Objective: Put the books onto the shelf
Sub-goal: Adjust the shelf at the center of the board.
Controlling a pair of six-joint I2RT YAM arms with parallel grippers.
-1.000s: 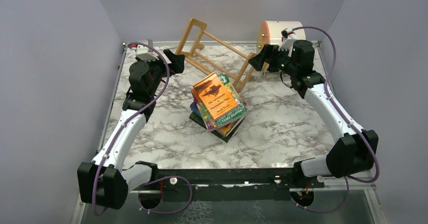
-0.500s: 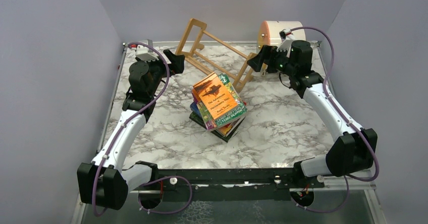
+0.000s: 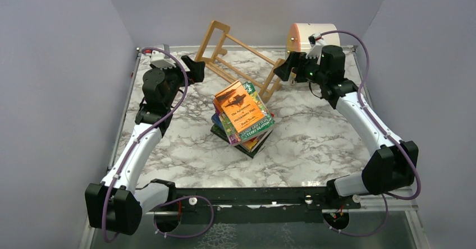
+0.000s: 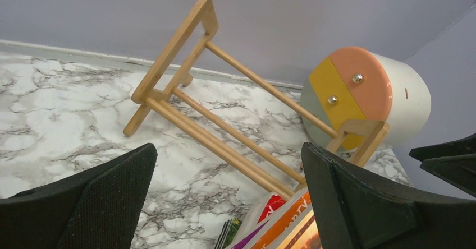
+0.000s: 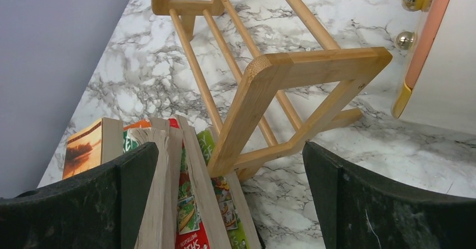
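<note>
The books (image 3: 242,119) lie in an untidy stack at the middle of the marble table, an orange cover on top. Behind them the light-wood shelf (image 3: 218,29) lies tipped on the table, its right end close to the stack. My left gripper (image 3: 193,69) is open at the shelf's left end and holds nothing. My right gripper (image 3: 287,68) is open just right of the shelf's right end piece. The left wrist view looks between the left gripper (image 4: 229,151) jaws at the shelf (image 4: 264,85) and book spines (image 4: 286,218). Between the right gripper (image 5: 229,153) jaws are the end piece (image 5: 314,61) and book edges (image 5: 193,226).
A cream cylindrical drum (image 3: 314,35) with an orange and yellow face lies at the back right, right behind the shelf's right end and my right arm. It shows in the left wrist view (image 4: 387,92) too. Purple walls close in on the table.
My right gripper has drifted slightly left, toward the shelf's right end. The left arm, the books and the shelf have not moved.
</note>
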